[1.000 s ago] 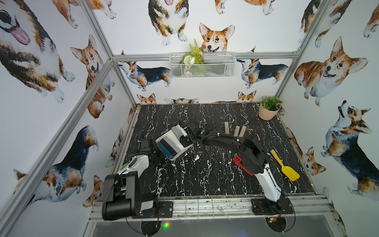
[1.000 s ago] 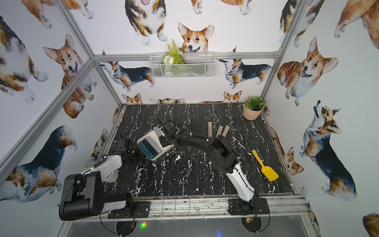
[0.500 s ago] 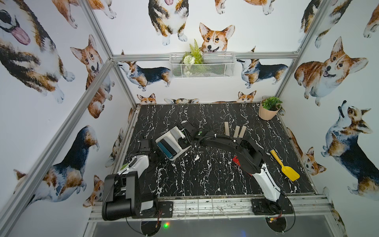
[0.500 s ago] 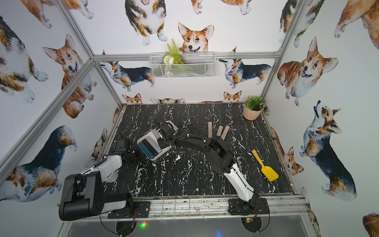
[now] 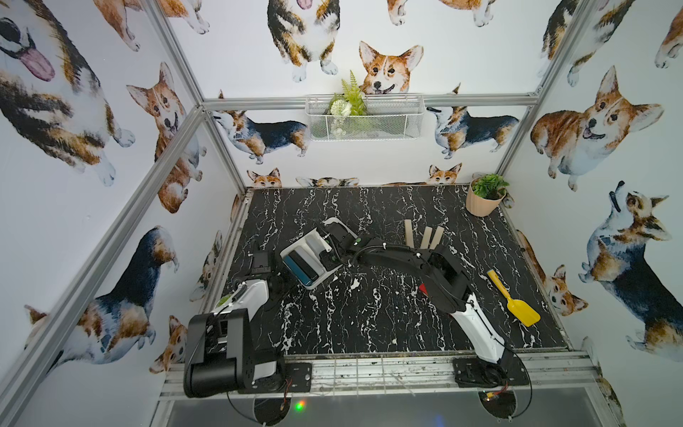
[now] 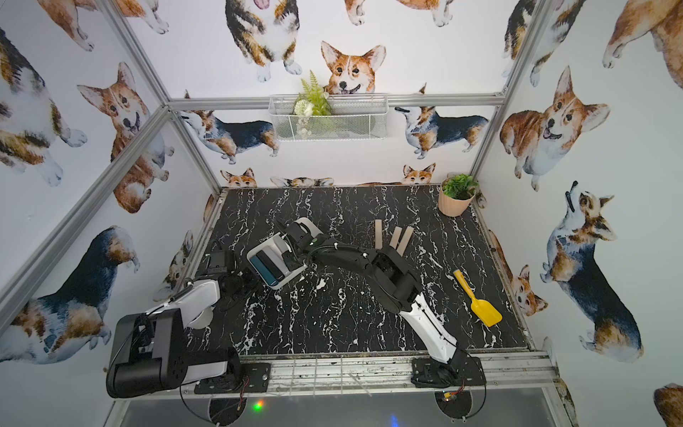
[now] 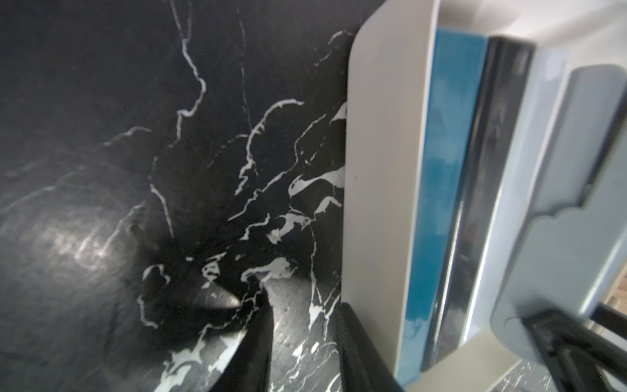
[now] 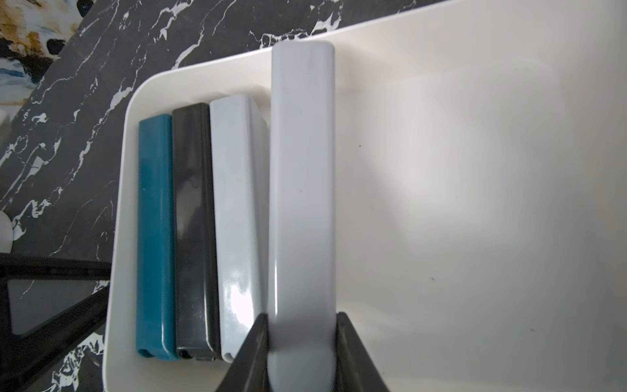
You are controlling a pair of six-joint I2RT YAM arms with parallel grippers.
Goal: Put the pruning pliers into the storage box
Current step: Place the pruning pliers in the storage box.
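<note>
The white storage box (image 8: 475,169) lies left of the table's middle, its rim (image 5: 334,222) showing in both top views. A teal bar (image 8: 154,237), a black bar (image 8: 193,230) and a grey bar (image 8: 237,220) of the pruning pliers lie side by side in it. My right gripper (image 8: 302,319) is shut on another grey bar (image 8: 302,169), held over the box beside them. Three beige bars (image 5: 425,236) lie on the table behind the right arm. A red bar (image 5: 423,288) peeks from under that arm. My left gripper (image 7: 307,305) stands open and empty on the marble, close against the box's outer wall (image 7: 380,169).
A yellow shovel (image 5: 517,308) lies near the right edge. A potted plant (image 5: 484,201) stands in the back right corner. A wire basket (image 5: 364,118) hangs on the back wall. The right arm (image 5: 406,258) stretches across the table's middle.
The right arm has shifted a little, its elbow now covering most of the red bar. The grey bar stays in its grip over the box. The left arm has not moved.
</note>
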